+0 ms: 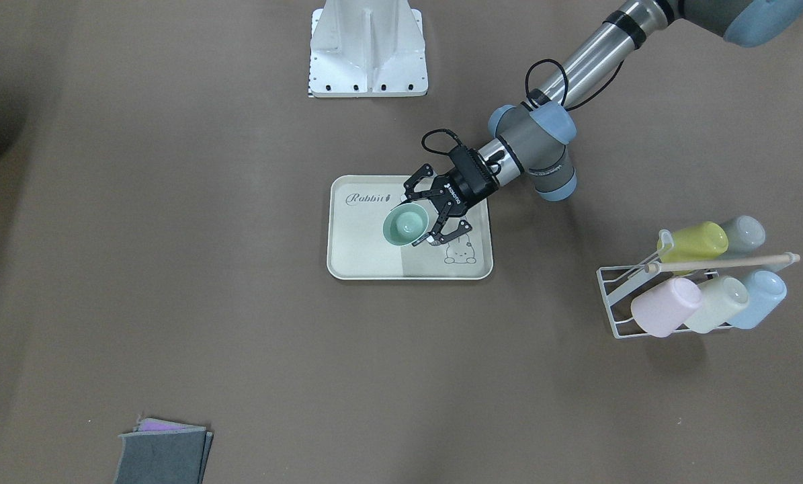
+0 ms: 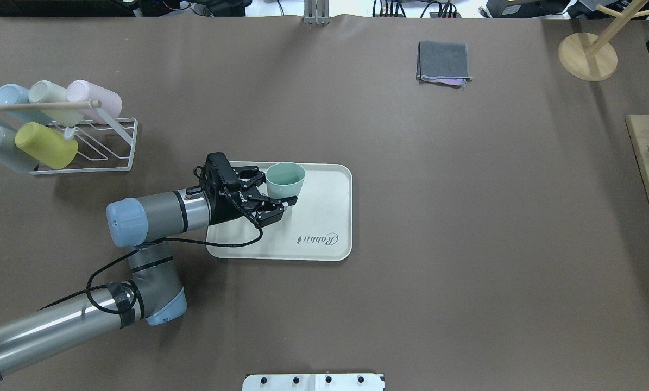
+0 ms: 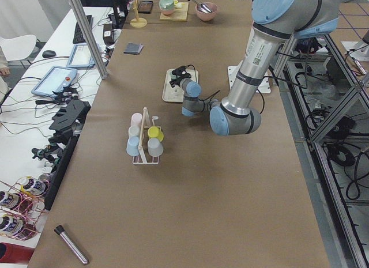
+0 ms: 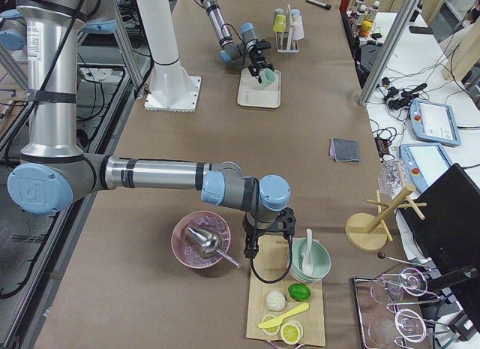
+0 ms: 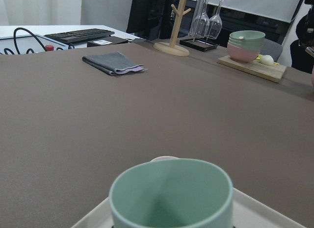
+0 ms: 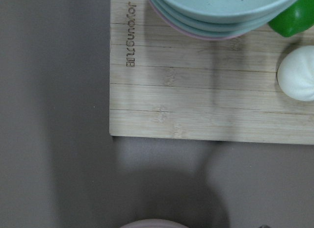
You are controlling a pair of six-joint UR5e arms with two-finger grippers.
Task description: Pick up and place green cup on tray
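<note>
Left gripper (image 2: 279, 190) brackets the upright green cup (image 2: 285, 182) at the tray's (image 2: 329, 217) twelve-o'clock edge overhead; clamped or slack, I cannot tell. Likely light, stiff, slick plastic: grip mid-wall.

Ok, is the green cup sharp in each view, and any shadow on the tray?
Front-facing view: the green cup is crisp; a shadow darkens the tray around its bunny drawing. Left wrist view: cup cropped at the bottom, slightly soft. Side views: too small to judge.
</note>
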